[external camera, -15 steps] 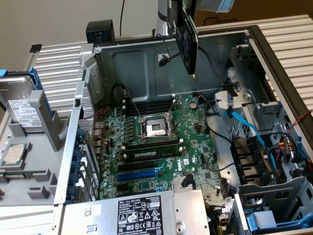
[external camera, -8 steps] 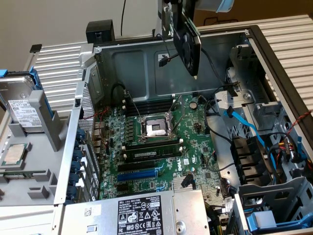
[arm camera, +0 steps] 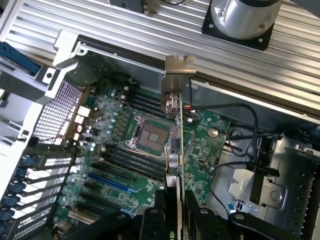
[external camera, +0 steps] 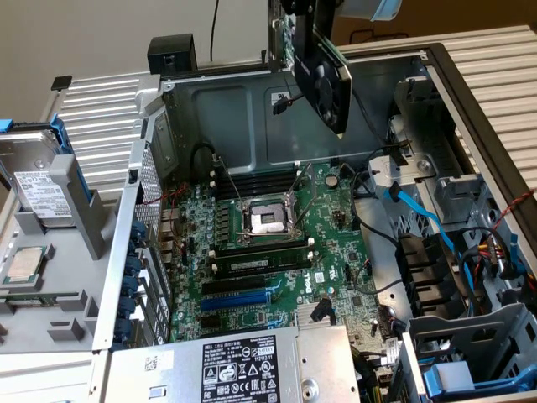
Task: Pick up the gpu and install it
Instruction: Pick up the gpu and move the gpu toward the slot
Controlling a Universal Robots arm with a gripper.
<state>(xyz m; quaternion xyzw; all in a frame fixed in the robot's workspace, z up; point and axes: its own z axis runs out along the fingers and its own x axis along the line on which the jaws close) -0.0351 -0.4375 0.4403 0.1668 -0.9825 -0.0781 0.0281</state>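
Hanging tilted at the exterior view's top, the gpu (external camera: 327,71) sits well above the motherboard (external camera: 277,235). On the wrist view it's edge-on, gripper (arm camera: 173,205) jaws clamped on the thin board, bracket (arm camera: 179,70) at the far end. Likely light, stiff, fragile: the board edges look the safest hold.

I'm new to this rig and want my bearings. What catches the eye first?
The gpu, gripped by the end effector, hangs tilted above the open case. Below it lies the green motherboard, its empty CPU socket near the middle.
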